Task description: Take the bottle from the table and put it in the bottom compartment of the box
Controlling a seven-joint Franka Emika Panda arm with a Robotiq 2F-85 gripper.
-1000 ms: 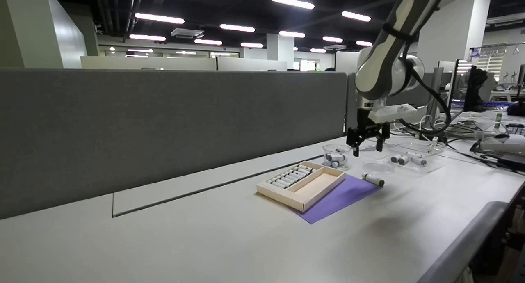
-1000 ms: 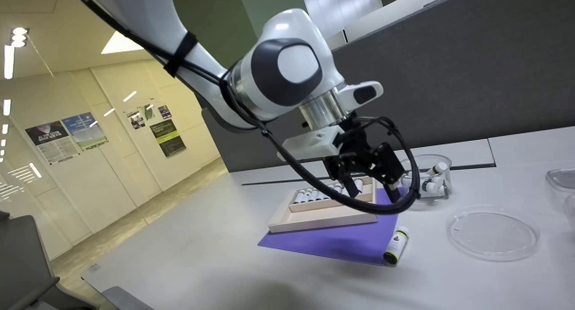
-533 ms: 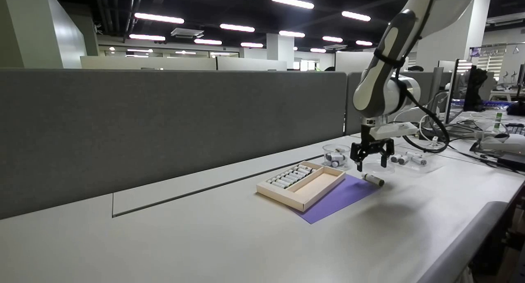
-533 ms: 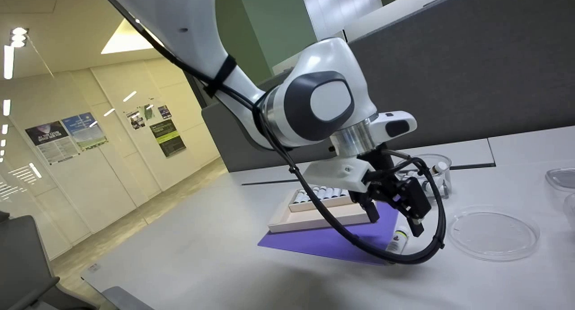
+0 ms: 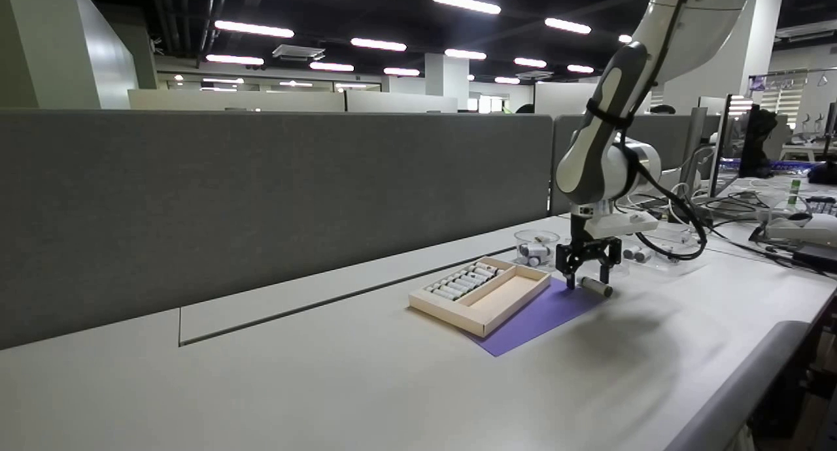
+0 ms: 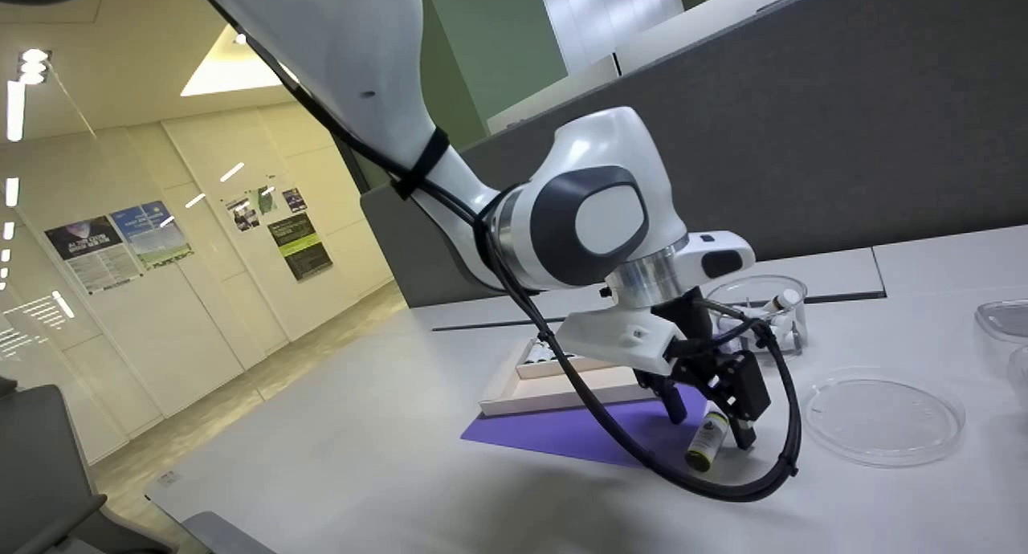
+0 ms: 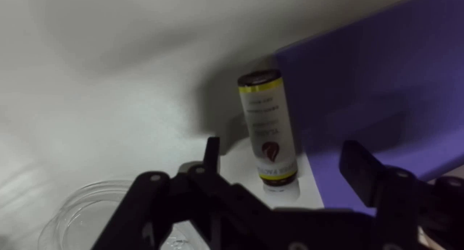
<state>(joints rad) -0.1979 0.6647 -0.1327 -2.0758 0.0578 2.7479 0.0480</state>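
Observation:
The small dark bottle [image 5: 597,287] with a white label, yellow bands and white cap lies on its side on the white table [image 5: 314,379], beside the purple mat's corner. It also shows in an exterior view [image 6: 708,443] and the wrist view [image 7: 267,126]. My gripper [image 5: 588,281] is open and low over the bottle's cap end. In the wrist view my gripper [image 7: 282,148] has one finger on each side of the bottle, with gaps on both sides. The light wooden box [image 5: 446,312] has one compartment with a row of bottles and one bare compartment [image 5: 503,294].
The purple mat [image 5: 533,327] lies partly under the box. A clear cup [image 6: 759,283] with several bottles stands behind the gripper. A clear round dish [image 6: 883,458] lies nearby. More bottles [image 5: 644,255] and cables [image 5: 732,206] are farther right. A grey partition [image 5: 274,196] runs along the back.
My gripper has come down from above the table to the bottle, open throughout. The bottle and the box have not moved.

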